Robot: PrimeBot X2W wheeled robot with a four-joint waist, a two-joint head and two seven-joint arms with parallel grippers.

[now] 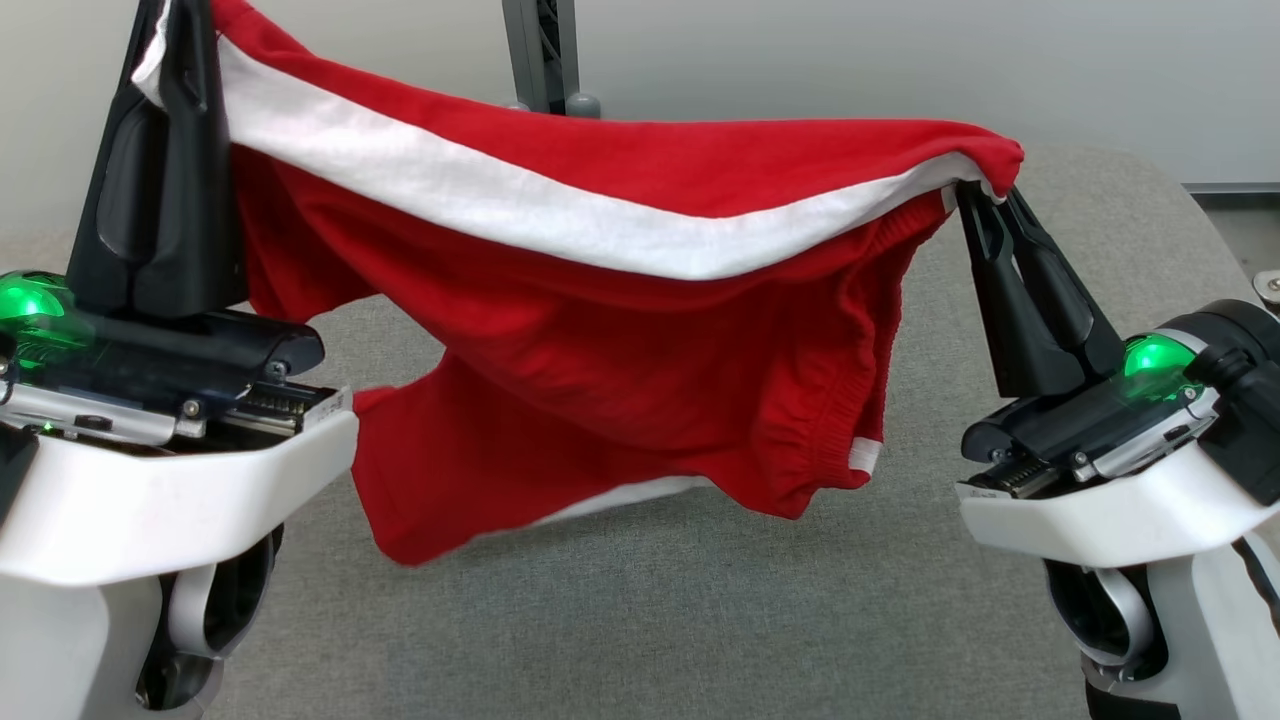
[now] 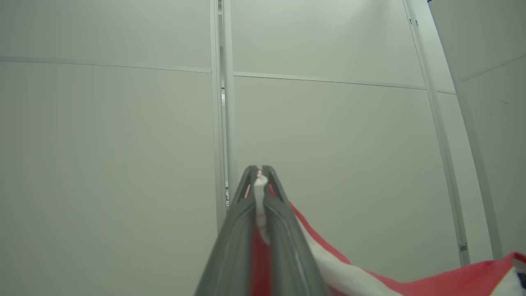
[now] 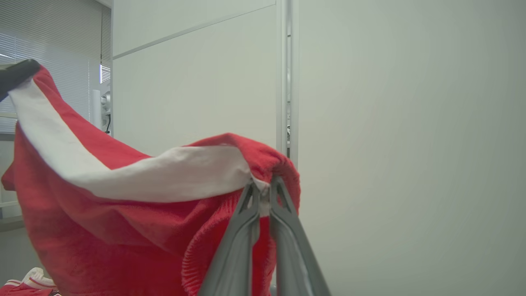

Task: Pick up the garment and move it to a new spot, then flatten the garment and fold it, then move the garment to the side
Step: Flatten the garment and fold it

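Left jaws: the left gripper [image 2: 259, 172] is clamped shut on a corner of the garment [image 1: 620, 350], and a pinched white fold shows between the fingers right up to the tips.
Right jaws: the right gripper [image 3: 263, 189] is closed on the opposite end, where the red edge rolls over its tips.
Between the jaws: the garment hangs as one sagging span from gripper to gripper, and its left end sits higher in the head view.
White stripe [image 1: 480, 205]: it runs along the upper part of the span from one pair of jaws to the other.
Below the right jaws: a gathered ribbed waistband [image 1: 870, 330] droops down.
Below the left jaws: the red body falls in loose folds to a low corner. Whether that corner touches the table cannot be told.
Under both grippers: a grey cloth-covered table [image 1: 700, 600].
Beyond the jaws: a pale panelled wall [image 2: 123, 164], with a dark post [image 1: 540, 50] behind the middle of the span.
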